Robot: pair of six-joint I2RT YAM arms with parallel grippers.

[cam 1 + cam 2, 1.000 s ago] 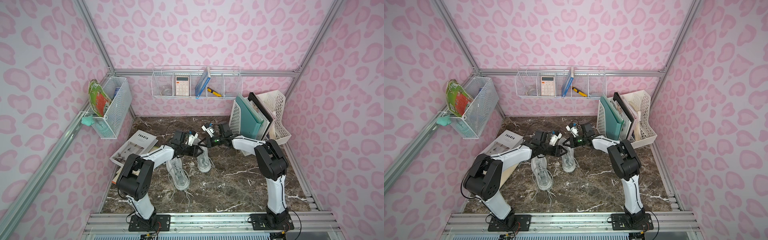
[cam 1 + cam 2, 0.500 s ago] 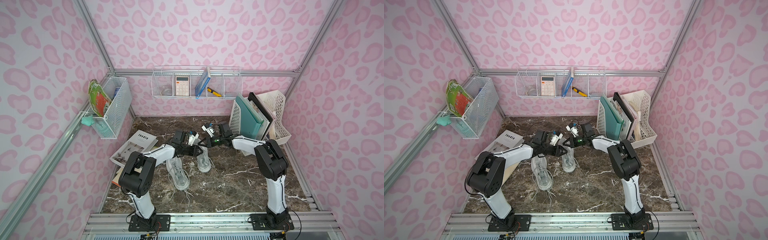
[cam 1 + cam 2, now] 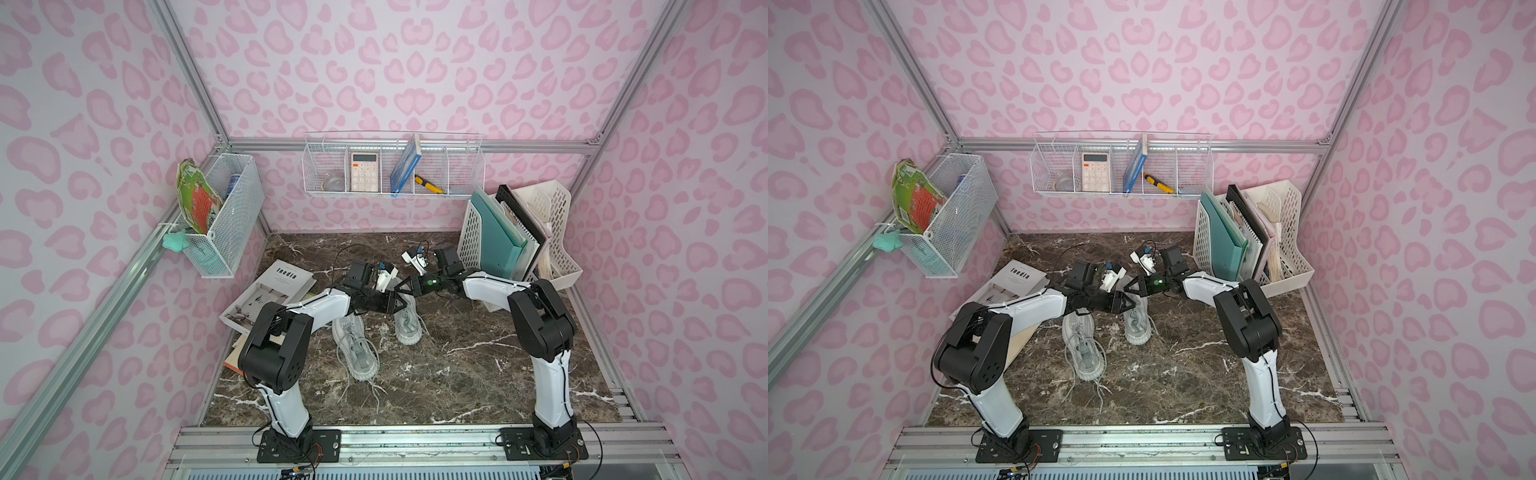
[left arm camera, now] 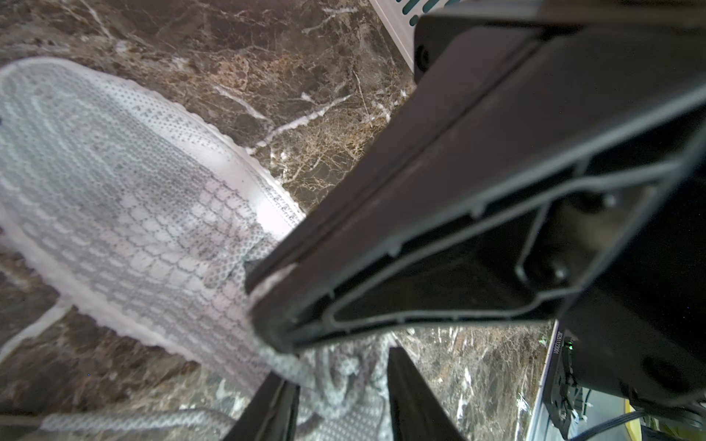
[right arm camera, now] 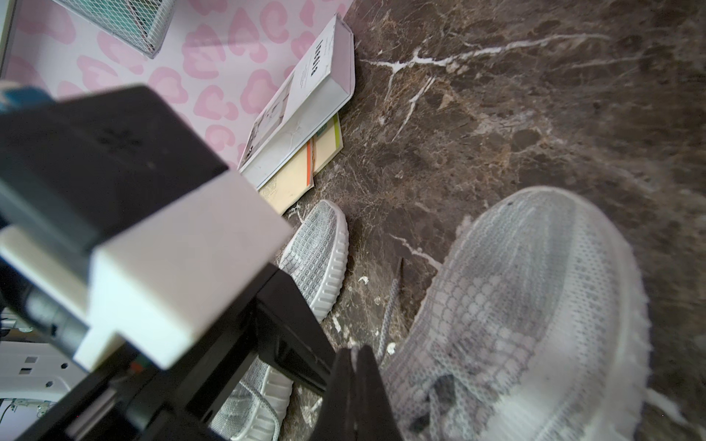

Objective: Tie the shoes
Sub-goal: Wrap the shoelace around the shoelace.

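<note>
Two light grey knit shoes lie on the marble table. The nearer shoe (image 3: 358, 353) has loose laces trailing toward the front. Both grippers meet over the farther shoe (image 3: 408, 326), which also shows in the left wrist view (image 4: 126, 198) and the right wrist view (image 5: 535, 305). My left gripper (image 4: 340, 397) is open, its fingers standing either side of that shoe's bunched laces (image 4: 344, 378). My right gripper (image 5: 357, 353) is shut, with a bit of white lace pinched at its tip. In a top view the left gripper (image 3: 402, 306) sits just below the right gripper (image 3: 397, 291).
A white book (image 3: 270, 291) on yellow papers lies at the left wall. A white file organiser (image 3: 519, 237) with folders stands at the back right, close behind the right wrist. Wire baskets hang on the left wall (image 3: 224, 216) and back wall (image 3: 395, 170).
Both grippers stay over the farther shoe. The left arm's elbow has shifted slightly; no other change shows.
</note>
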